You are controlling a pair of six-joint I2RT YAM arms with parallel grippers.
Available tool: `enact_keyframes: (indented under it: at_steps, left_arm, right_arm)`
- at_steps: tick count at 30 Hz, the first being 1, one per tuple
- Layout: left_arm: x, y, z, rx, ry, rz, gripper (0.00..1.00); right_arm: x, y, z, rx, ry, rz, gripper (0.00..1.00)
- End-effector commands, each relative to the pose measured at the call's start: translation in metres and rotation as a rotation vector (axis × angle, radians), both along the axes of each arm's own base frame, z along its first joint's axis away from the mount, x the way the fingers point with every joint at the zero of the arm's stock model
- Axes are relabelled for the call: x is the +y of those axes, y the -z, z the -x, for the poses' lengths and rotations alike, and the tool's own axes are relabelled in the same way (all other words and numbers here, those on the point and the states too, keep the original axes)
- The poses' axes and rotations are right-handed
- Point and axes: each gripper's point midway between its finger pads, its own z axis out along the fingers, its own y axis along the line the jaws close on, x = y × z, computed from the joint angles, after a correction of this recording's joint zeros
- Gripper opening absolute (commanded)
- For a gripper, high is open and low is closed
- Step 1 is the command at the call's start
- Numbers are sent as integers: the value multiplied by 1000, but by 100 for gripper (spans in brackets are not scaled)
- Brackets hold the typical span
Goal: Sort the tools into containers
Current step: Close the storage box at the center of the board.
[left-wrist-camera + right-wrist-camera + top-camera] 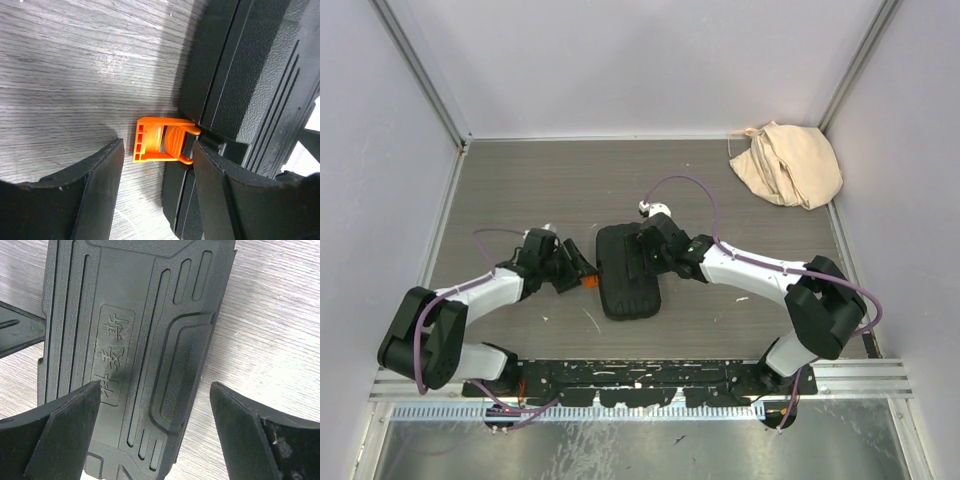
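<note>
The black clamshell tool case (625,285) lies closed in the middle of the table, ribbed lid up. Its orange latch (589,281) sticks out on its left side and looks flipped open in the left wrist view (160,140). My left gripper (578,263) is open, with its fingers on either side of the latch (156,200); one finger rests against the case edge (260,90). My right gripper (638,252) is open over the far end of the case lid (125,340), its fingers spanning the right edge (155,432). No loose tools are in view.
A beige cloth bag (787,163) lies crumpled in the far right corner. Grey walls enclose the table on the left, back and right. A black rail (640,375) runs along the near edge between the arm bases.
</note>
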Motion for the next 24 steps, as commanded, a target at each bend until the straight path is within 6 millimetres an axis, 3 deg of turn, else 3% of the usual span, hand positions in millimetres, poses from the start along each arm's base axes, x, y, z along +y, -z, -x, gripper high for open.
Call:
enact_keyframes:
  at_steps: [1,5,18,24]
  left_arm:
    - [5,16,15,17,-42,24,60]
    - [8,16,20,-8,-74,46,65]
    - [11,-7,23,-125,-119,133,98]
    - [-8,-17,19,-162,-40,214,98]
  right_arm:
    - [10,-18,-3,-34,-6,-62,94]
    - [10,-14,-2,-25,-11,-56,94]
    - [18,-6,0,7,-38,-64,93]
    - [22,-1,2,23,-52,-63,93]
